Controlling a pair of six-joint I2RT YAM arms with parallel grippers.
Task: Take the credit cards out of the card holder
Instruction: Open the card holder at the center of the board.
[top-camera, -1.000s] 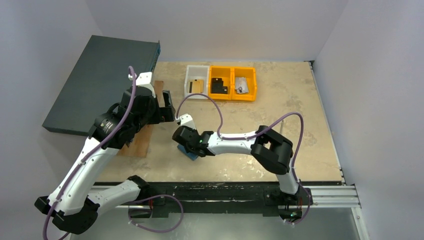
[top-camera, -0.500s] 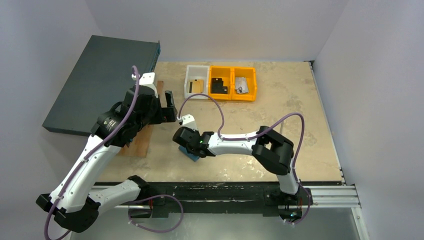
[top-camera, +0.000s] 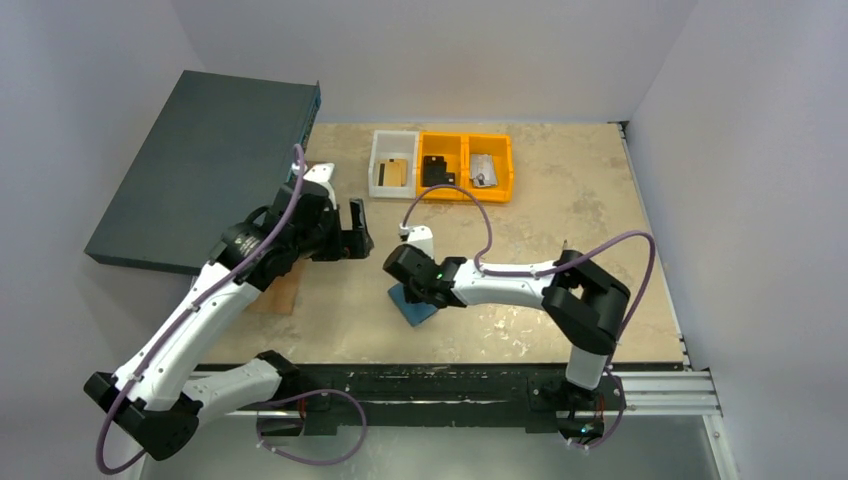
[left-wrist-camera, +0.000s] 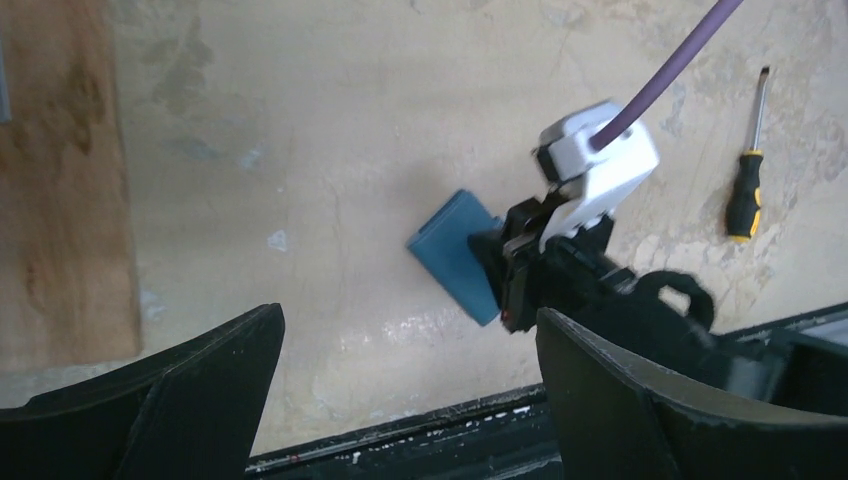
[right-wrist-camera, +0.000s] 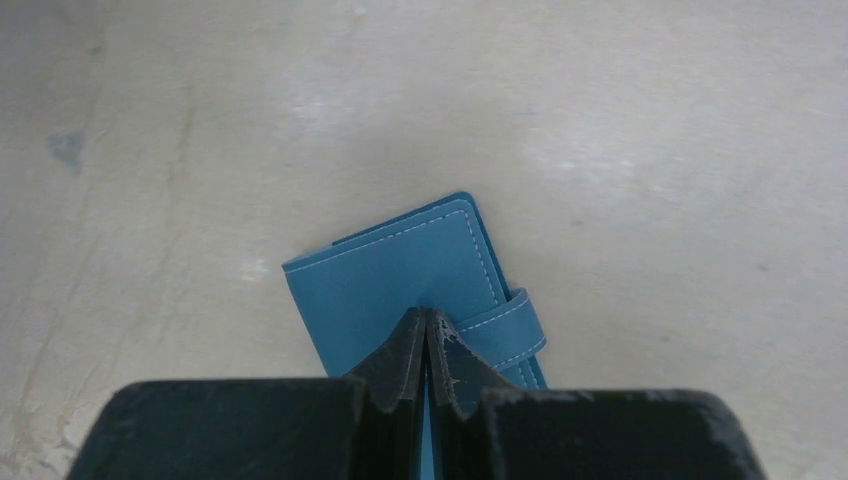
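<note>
The teal-blue card holder (top-camera: 420, 308) (left-wrist-camera: 452, 250) (right-wrist-camera: 390, 280) lies closed on the table, its strap wrapped over one edge. My right gripper (top-camera: 414, 293) (left-wrist-camera: 500, 270) (right-wrist-camera: 425, 318) is shut, its fingertips together and resting on the holder's cover beside the strap, with nothing between them. My left gripper (top-camera: 355, 232) (left-wrist-camera: 408, 340) hangs open above the table to the left of the holder, nothing between its fingers. No credit cards show at the holder. A gold-tan card-like piece (top-camera: 395, 172) lies in the white bin.
A white bin (top-camera: 380, 150) and an orange two-part bin (top-camera: 466, 139) stand at the back, with a black part and a silvery-grey piece (top-camera: 485, 170) in the orange one. A large dark box (top-camera: 200, 150) leans at back left. A wooden board (top-camera: 283, 292) (left-wrist-camera: 60, 200) lies left; a screwdriver (left-wrist-camera: 745, 190) right.
My right gripper closed fully and shifted right, and the card holder moved right with it. My left arm swung right toward the table's middle, still open.
</note>
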